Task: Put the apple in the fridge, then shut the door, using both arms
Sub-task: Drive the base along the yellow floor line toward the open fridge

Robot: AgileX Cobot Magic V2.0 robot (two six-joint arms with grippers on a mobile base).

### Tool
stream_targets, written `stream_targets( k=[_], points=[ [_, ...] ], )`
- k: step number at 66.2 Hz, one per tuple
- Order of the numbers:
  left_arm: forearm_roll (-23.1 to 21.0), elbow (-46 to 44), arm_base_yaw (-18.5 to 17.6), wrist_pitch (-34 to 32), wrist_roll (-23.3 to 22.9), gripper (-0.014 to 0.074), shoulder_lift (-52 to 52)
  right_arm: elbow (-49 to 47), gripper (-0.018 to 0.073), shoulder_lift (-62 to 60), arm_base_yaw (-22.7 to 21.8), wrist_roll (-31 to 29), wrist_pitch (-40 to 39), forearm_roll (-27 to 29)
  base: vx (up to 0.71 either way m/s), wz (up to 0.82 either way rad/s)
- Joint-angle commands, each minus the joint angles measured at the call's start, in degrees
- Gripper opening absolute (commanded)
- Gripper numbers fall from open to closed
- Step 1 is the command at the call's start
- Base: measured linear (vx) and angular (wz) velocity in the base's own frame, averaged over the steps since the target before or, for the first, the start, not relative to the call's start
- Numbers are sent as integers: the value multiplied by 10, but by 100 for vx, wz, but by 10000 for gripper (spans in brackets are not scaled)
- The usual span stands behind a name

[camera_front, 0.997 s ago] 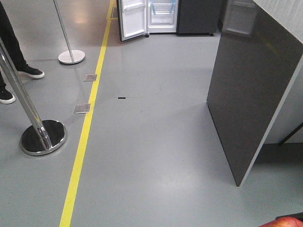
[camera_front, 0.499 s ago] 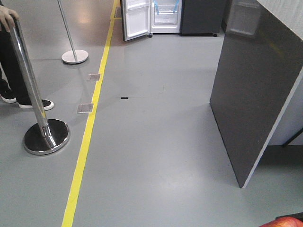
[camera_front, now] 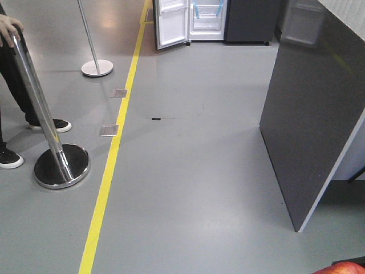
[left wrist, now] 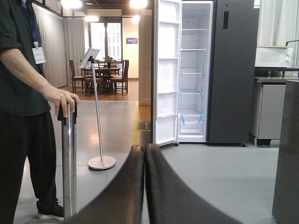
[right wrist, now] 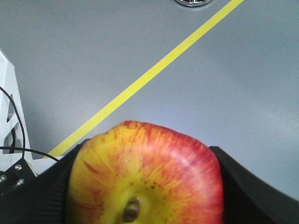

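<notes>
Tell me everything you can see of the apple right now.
The apple is round and glossy, red streaked over yellow, its brownish dimple facing the wrist camera. The right gripper holds it, black fingers pressing its two sides, above the grey floor. The front view shows only a red sliver at the bottom edge.

the grey floor [camera_front: 188,188] was smooth and faintly glossy. a yellow tape line [camera_front: 108,171] ran down its left side, with two small metal plates [camera_front: 118,93] just beside it. a round chrome stanchion base and a round white sign-stand base stood left of the line. a short black mark [camera_front: 155,119] lay mid-floor. the fridge [camera_front: 208,20] stood at the far end and a dark counter panel [camera_front: 311,125] on the right.
</notes>
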Motion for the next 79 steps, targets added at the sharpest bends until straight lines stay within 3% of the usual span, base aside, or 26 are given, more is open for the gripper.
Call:
stream_targets(
  k=[1,79],
  points=[
    [0,17,-3,-42,-6,-6,-8,-14,151,1,-1,-5,-31,10,4,5],
    [0,17,-3,-42,-6,-6,-8,-14,151,1,-1,-5,-31,10,9,1]
  ],
)
